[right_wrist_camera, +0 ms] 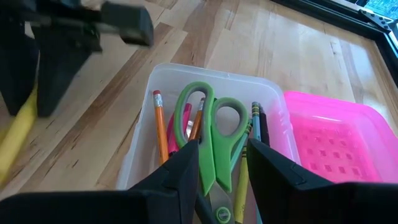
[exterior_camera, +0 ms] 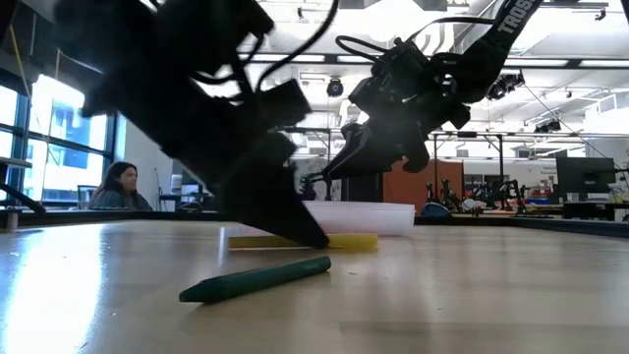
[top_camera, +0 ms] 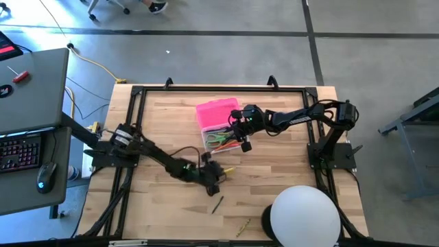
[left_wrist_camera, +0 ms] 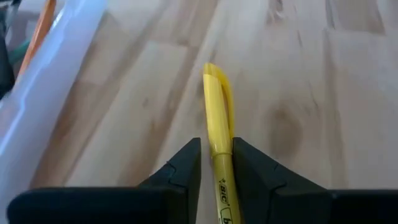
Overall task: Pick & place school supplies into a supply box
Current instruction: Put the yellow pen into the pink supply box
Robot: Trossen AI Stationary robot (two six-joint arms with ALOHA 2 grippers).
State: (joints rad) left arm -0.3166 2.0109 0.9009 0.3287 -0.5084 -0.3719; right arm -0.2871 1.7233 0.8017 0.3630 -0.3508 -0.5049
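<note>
The clear supply box (top_camera: 218, 140) (right_wrist_camera: 186, 106) sits mid-table and holds pencils (right_wrist_camera: 160, 124). Its pink lid (top_camera: 217, 112) (right_wrist_camera: 329, 140) lies beside it on the far side. My right gripper (top_camera: 241, 136) (right_wrist_camera: 222, 163) hangs over the box, part open and empty above the green-handled scissors (right_wrist_camera: 214, 134). My left gripper (top_camera: 214, 177) (left_wrist_camera: 216, 163) is down at the table on the box's near side, part open around a yellow highlighter (top_camera: 227, 170) (left_wrist_camera: 216, 106) (exterior_camera: 349, 241). A dark green pencil (top_camera: 217, 204) (exterior_camera: 257, 279) lies flat on the table nearer the front. My left gripper has the yellow highlighter's printed barrel (left_wrist_camera: 217, 163) between its two fingers, lying across it. It slants down from the table's left. The highlighter lies flat on the table, its capped end (left_wrist_camera: 214, 78) sticking out past the fingertips. My right gripper holds its two fingers apart above the scissors. It comes from above, slanting down from the table's right. The handle loops (right_wrist_camera: 229, 115) are uppermost in the box among the pencils. Whether they rest on anything there is unclear.
A large white dome (top_camera: 305, 216) stands at the near right corner. Another thin pencil (top_camera: 243, 226) lies near the front edge. A black frame (top_camera: 137, 92) runs round the table. A desk with a keyboard (top_camera: 20, 151) stands off the left side. A person (exterior_camera: 118, 185) sits far behind.
</note>
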